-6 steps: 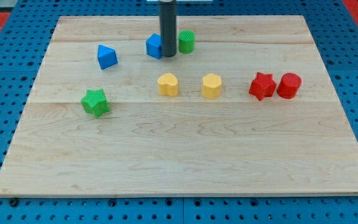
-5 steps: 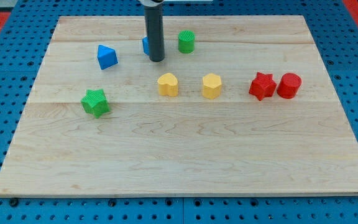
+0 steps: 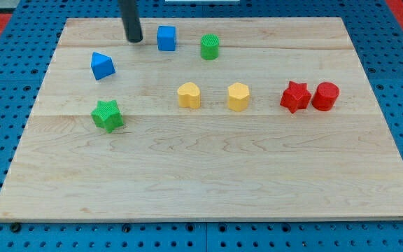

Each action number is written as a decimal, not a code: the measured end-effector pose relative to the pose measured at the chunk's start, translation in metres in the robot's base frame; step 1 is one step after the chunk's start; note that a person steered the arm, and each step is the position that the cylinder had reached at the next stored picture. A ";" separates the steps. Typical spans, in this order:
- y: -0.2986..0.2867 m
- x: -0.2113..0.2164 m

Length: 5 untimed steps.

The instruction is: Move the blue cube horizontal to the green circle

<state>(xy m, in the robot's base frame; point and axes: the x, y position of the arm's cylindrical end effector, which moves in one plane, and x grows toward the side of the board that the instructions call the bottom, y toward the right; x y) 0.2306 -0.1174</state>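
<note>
The blue cube [image 3: 166,38] sits near the view's top on the wooden board [image 3: 208,175]. The green circle [image 3: 210,46] stands just to its right, slightly lower, with a small gap between them. My tip [image 3: 134,40] is on the board just left of the blue cube, apart from it. The rod rises out of the view's top.
A blue triangular block [image 3: 102,65] lies left and below my tip. A green star [image 3: 108,115] is lower left. Two yellow blocks [image 3: 189,95] [image 3: 238,96] sit mid-board. A red star [image 3: 295,96] and a red round block [image 3: 325,96] touch at the right.
My tip moved left and up, from the blue cube's right side to its left. The blue cube shifted up slightly. The blue triangular block moved left and down.
</note>
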 end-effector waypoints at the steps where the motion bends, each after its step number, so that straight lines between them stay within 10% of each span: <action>1: 0.031 -0.030; 5: 0.031 -0.013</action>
